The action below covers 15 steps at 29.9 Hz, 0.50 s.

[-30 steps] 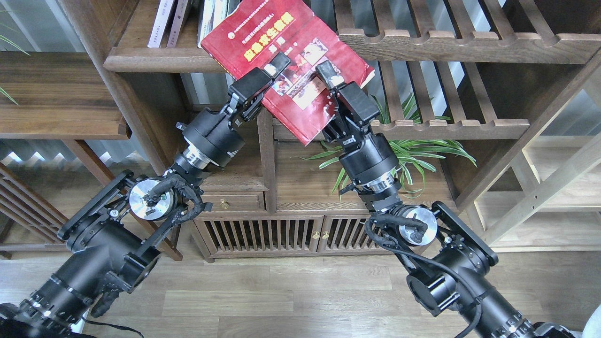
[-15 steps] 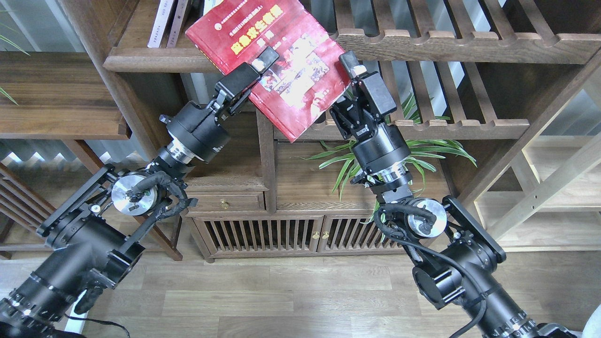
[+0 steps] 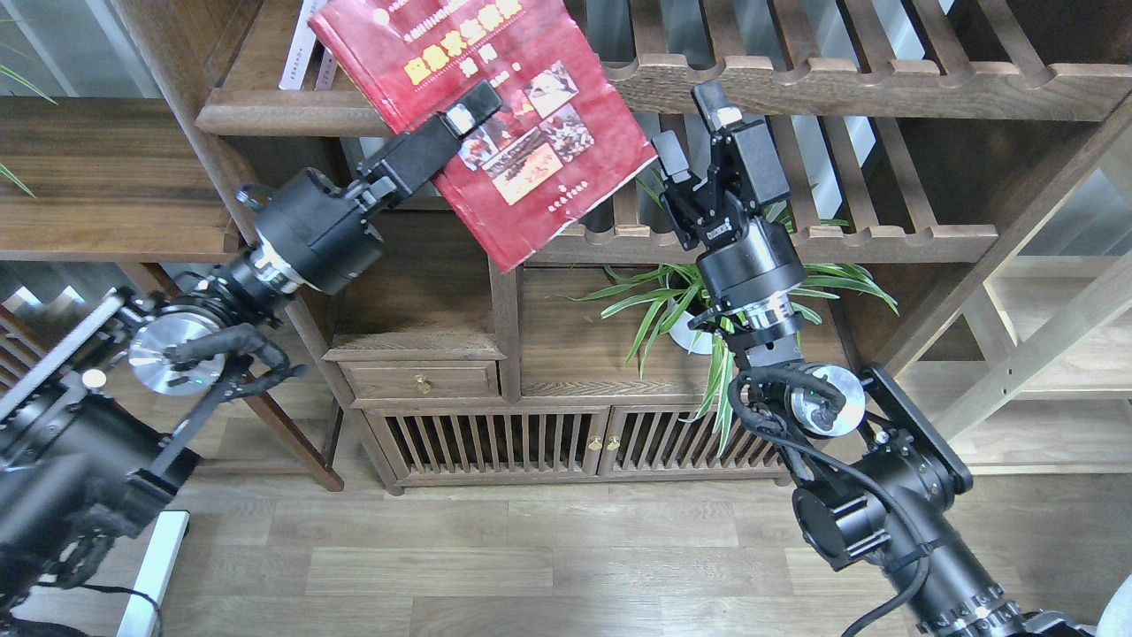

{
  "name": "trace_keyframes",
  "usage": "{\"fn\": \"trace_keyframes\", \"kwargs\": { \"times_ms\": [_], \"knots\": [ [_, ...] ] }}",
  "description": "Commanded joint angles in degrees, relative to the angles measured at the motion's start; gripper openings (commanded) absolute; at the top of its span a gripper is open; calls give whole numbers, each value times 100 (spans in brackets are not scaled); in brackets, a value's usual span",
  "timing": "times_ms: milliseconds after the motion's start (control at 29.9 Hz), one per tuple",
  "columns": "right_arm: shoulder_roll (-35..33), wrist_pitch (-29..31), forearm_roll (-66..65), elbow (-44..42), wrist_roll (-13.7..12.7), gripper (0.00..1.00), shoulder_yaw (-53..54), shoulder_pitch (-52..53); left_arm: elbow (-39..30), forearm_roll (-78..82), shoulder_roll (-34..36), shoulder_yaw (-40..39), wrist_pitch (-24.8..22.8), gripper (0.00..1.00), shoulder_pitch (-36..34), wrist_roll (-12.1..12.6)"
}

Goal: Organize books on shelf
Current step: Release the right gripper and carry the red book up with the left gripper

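Observation:
The red book with a photo cover is tilted in front of the dark wooden shelf, its top end over the shelf's left part. My left gripper is shut on the book's middle, one finger lying across the cover. My right gripper is open and empty, just right of the book's right edge and apart from it. The brown and thick white books are hidden behind the red one or out of view.
Two thin pale books lean on the shelf at the left. Slatted shelves with scalloped rails run to the right. A potted green plant stands behind my right arm. A low cabinet is below.
My right gripper let go of the red book and drew back to the right. My left gripper carried the book up and left, away from the shelf.

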Motion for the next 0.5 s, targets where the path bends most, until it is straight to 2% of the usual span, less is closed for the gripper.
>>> {"fn": "trace_keyframes", "kwargs": {
  "times_ms": [0,201,468],
  "knots": [
    [-1,7,0,0,-1,99,19,-5,-218,332,314,-205,0,1,-1,29],
    [8,-2,0,0,-9,99,10,3,-807,464,868,-399,0,0,113,37],
    [-10,-11,0,9,-18,99,10,-49,-1115,930,1291,-1057,0,0,254,55]
  ]
}}
